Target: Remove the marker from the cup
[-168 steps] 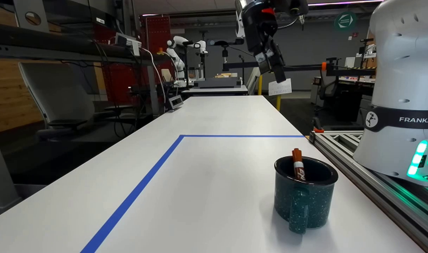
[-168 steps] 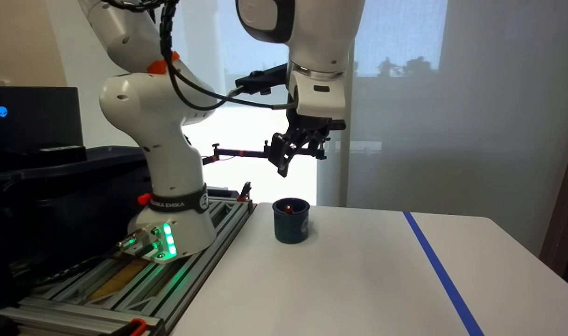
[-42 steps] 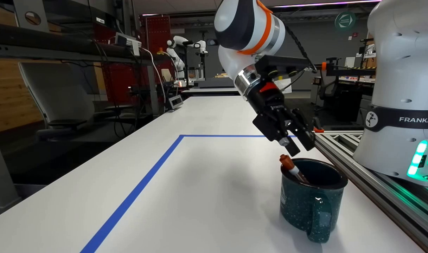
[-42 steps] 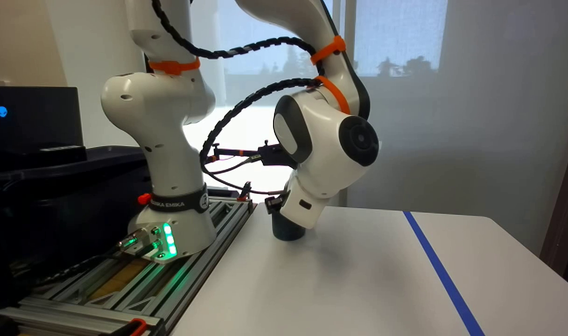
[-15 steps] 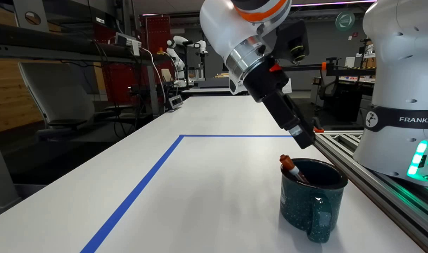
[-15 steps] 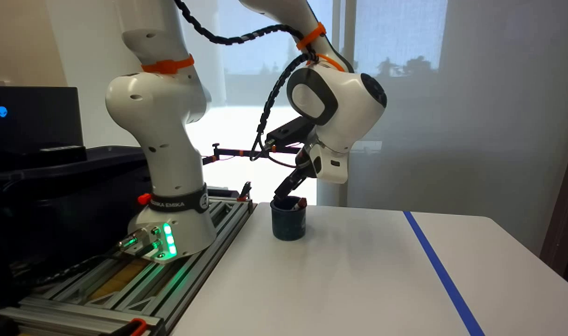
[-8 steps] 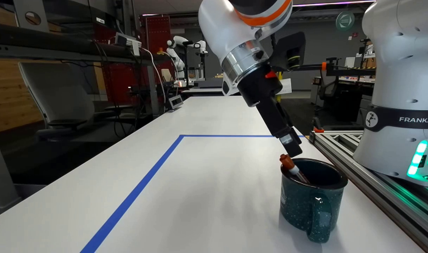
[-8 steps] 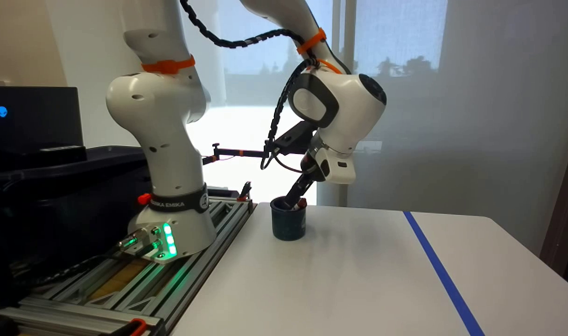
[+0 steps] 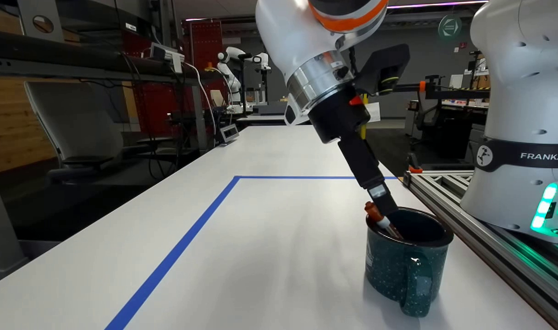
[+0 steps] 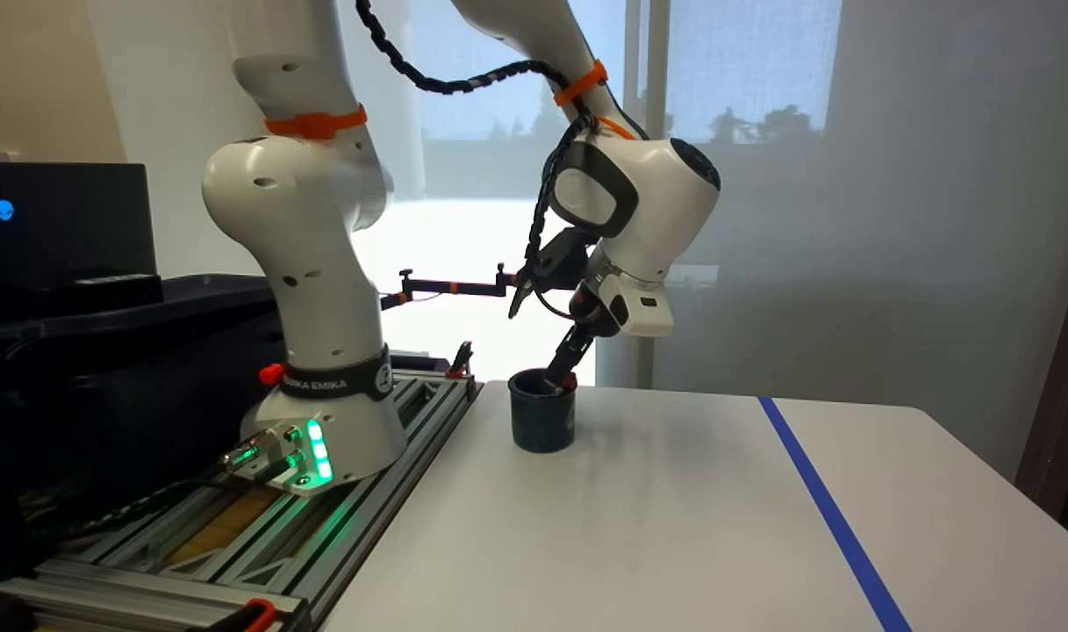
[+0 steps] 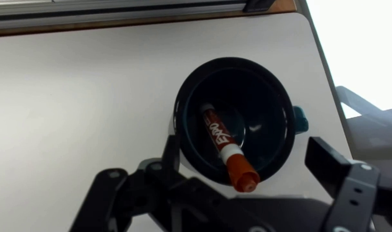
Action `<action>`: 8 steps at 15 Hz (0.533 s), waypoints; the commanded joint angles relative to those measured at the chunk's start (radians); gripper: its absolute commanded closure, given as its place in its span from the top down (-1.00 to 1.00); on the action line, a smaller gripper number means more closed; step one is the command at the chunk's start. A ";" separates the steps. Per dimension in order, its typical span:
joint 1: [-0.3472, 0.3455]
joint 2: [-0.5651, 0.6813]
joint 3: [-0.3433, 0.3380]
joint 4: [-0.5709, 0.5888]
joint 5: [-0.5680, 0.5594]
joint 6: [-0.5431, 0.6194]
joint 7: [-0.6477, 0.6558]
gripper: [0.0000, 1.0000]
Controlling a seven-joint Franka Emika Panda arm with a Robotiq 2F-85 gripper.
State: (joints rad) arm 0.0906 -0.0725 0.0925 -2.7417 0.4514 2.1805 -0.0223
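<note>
The teal-blue cup (image 9: 391, 270) stands upright on the white table; it also shows in an exterior view (image 10: 542, 426) and in the wrist view (image 11: 234, 62). The marker (image 9: 382, 222) leans inside it, its orange capped end sticking out over the rim. In the wrist view the marker (image 11: 227, 146) points its cap between the fingers. My gripper (image 9: 386, 207) is tilted, its tips at the cup's mouth, close beside the cap. In the wrist view the gripper (image 11: 244, 149) is open, one finger on each side of the cap, touching neither. The fingertips partly cover the marker in an exterior view (image 10: 558, 379).
The cup stands near the table edge along the metal rail (image 9: 466, 229) of the robot base. Its handle (image 9: 416, 284) sticks out from one side. Blue tape (image 9: 182, 250) marks lines on the table (image 9: 260, 256).
Over several seconds the arm came down to the cup; the cup shifted and turned slightly and the marker leaned over. In the last second the gripper moved lower, towards the marker's cap.
</note>
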 commanded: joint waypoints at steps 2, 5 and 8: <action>0.024 -0.004 0.019 -0.004 -0.010 0.047 -0.002 0.41; 0.028 -0.002 0.020 -0.004 -0.012 0.071 -0.001 0.34; 0.027 -0.006 0.017 -0.004 -0.013 0.089 -0.001 0.57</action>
State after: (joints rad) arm 0.1112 -0.0713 0.1090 -2.7417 0.4512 2.2448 -0.0223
